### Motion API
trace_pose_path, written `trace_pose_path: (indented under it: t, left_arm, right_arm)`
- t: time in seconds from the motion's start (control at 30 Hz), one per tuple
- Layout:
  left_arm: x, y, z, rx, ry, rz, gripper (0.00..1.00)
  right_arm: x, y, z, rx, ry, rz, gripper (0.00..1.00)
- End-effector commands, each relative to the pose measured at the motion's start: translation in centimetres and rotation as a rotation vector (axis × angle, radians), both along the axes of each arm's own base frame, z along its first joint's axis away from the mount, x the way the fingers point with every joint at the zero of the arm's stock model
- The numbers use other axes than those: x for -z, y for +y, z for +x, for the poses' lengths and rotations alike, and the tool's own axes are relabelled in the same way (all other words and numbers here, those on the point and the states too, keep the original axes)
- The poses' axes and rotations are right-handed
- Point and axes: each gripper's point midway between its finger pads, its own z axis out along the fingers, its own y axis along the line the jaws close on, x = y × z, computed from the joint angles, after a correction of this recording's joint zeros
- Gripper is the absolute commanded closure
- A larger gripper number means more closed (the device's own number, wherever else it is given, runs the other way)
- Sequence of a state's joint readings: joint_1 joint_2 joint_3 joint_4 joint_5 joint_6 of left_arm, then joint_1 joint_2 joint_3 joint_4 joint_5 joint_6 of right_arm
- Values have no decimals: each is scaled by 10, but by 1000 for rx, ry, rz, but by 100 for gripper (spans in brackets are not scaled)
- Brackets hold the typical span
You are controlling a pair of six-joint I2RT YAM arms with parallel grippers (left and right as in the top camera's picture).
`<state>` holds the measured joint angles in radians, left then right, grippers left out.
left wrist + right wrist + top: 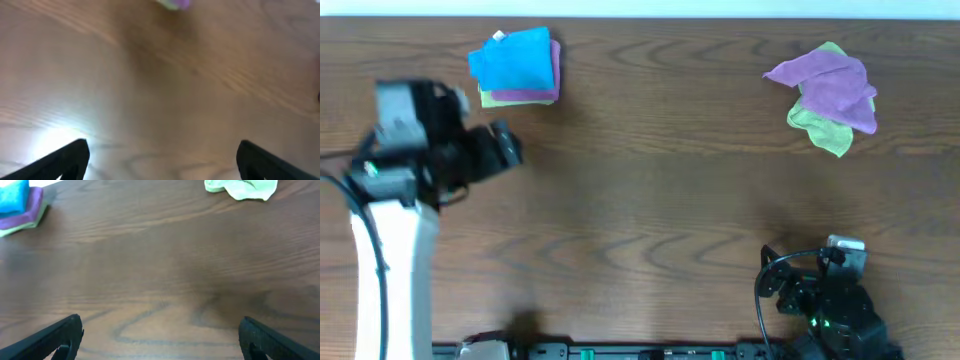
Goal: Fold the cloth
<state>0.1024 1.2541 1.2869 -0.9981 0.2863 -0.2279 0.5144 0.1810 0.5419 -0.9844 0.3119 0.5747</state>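
Left end effector spread wide, holding nothing, hanging over bare bench. My left wrist view is blurred, so I get little from it. Cloth sits far-left at the back edge, near that end effector but not touching. It looks folded already, white tag at its back edge, lying on a purple cloth with a green one underneath. Further right, well apart, a loose pile: purple over green. Right end effector at the front-right, also spread and empty, far from everything.

Risks as I judge them:
- If I go back in for the cloth, the fingers could pinch the purple layer too and drag the whole stack.
- A low sweep by the left arm near the stack could catch an edge and flip the fold open.
- With the wrist view blurred, I'd misjudge height.
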Motion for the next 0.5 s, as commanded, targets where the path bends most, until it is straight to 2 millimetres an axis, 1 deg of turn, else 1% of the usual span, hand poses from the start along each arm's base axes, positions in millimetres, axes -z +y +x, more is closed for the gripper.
trace_pose_path:
  t: [0.0, 0.1, 0.27, 0.33, 0.47]
  left_arm:
    - [20, -11, -26, 41, -48, 8, 5]
    - [30, -13, -40, 50, -160, 25, 5]
    - [29, -12, -57, 86, -398, 100, 5]
    - [31, -10, -63, 96, -460, 134, 5]
    - [47, -9, -81, 156, -540, 220, 5]
  right_arm:
    - [-1, -4, 0, 27, -5, 8, 1]
    - [-1, -4, 0, 27, -5, 8, 1]
    - [-1, -4, 0, 27, -5, 8, 1]
    - [-1, -4, 0, 27, -5, 7, 1]
    - [-1, -4, 0, 27, -5, 7, 1]
